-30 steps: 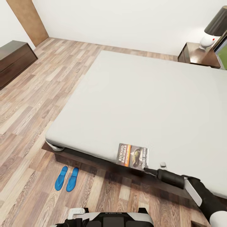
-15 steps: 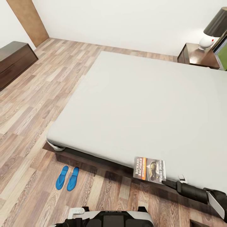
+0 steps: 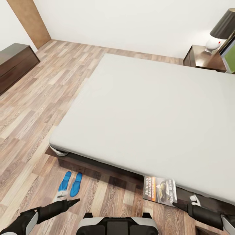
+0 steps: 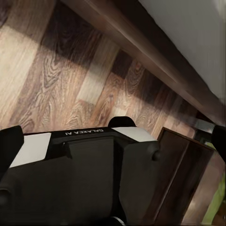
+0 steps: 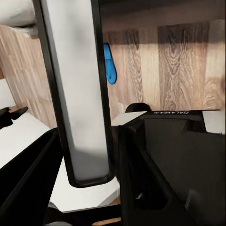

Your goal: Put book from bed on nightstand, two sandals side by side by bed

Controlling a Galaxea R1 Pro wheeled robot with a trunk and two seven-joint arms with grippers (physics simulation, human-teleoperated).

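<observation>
Clearly lettered "RICHARD BACHMAN", the thick dark book [image 3: 159, 190] overhangs the pale smooth mattress bed [image 3: 147, 111] edge, pinched by the right end effector [image 3: 178, 205]; the left end effector's [image 3: 72, 202] state I cannot tell.

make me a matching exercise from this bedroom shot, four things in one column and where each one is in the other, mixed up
Things:
1. book
2. sandals
3. lamp
4. dresser

Places:
A. on the nightstand past the far corner of the bed
B. by the left wall, across the open floor from the bed
C. held off the near edge of the bed by the right gripper, over the floor
D. side by side on the floor near the bed's near left corner

Pairs: 1-C, 2-D, 3-A, 4-B
</observation>
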